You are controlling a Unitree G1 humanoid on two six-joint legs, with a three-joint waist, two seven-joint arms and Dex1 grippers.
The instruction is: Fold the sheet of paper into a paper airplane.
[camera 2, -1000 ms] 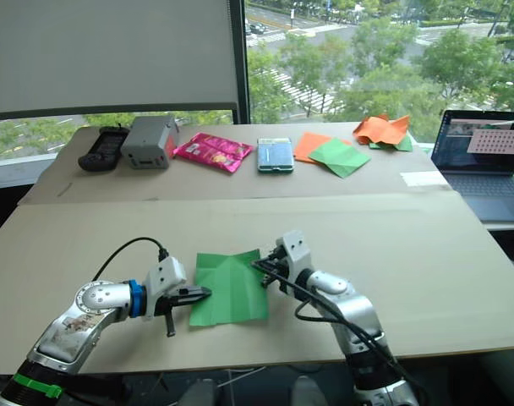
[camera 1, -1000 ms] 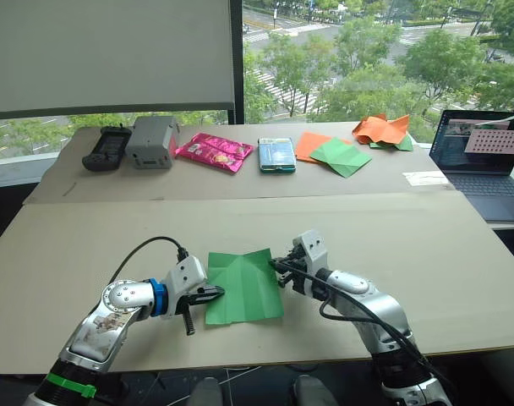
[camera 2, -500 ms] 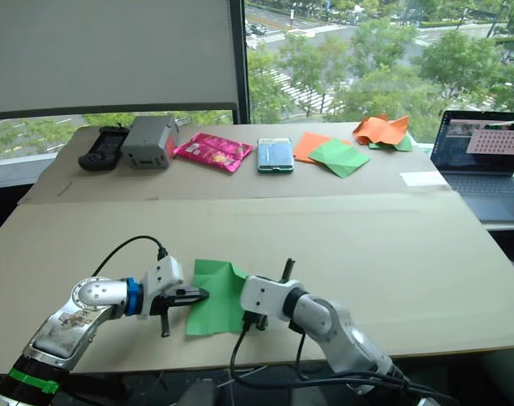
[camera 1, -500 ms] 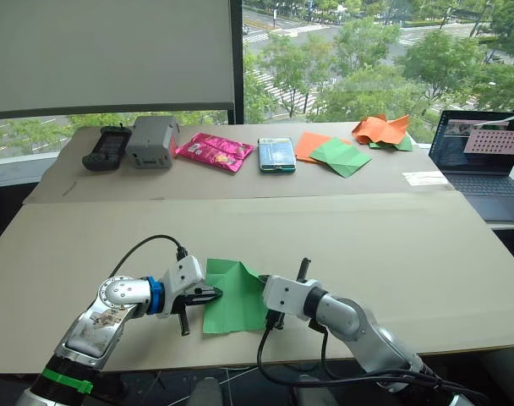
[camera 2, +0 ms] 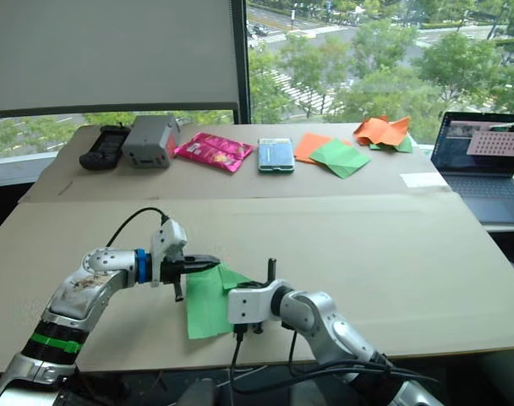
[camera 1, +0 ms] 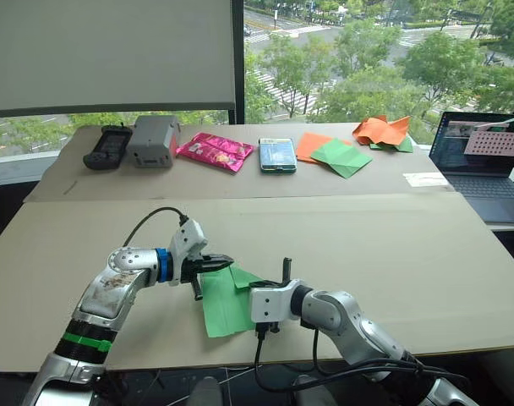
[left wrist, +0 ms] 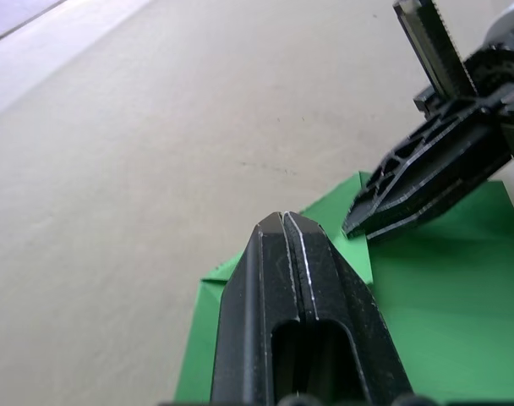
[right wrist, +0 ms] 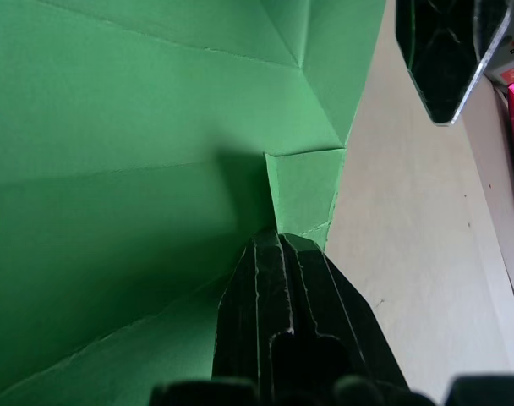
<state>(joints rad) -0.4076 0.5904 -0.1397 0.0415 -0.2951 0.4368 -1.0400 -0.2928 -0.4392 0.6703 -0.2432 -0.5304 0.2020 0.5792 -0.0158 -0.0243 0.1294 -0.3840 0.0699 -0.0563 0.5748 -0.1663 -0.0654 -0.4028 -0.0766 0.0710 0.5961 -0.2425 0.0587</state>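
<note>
The sheet of paper (camera 1: pixel 224 313) is bright green and creased, lying partly doubled over near the table's front edge. My right gripper (right wrist: pixel 278 241) reaches across from the right and is shut on a folded edge, beside a small turned-up flap (right wrist: pixel 303 190). My left gripper (camera 1: pixel 222 261) is shut, with its tips just over the sheet's far left corner (left wrist: pixel 208 281). I cannot tell whether it touches the paper. The two grippers' tips are close together over the sheet's far part. No paper airplane shape has formed.
Along the back table lie a black controller (camera 1: pixel 105 148), a grey box (camera 1: pixel 151 141), a pink packet (camera 1: pixel 215 151), a small teal box (camera 1: pixel 276 156), smooth orange and green sheets (camera 1: pixel 333 155) and a crumpled orange heap (camera 1: pixel 382 129). A laptop (camera 1: pixel 485 156) stands at the right.
My right gripper has swung leftward with the sheet's right edge, doubling the paper over itself. My left gripper has lifted and moved toward the sheet's far corner.
</note>
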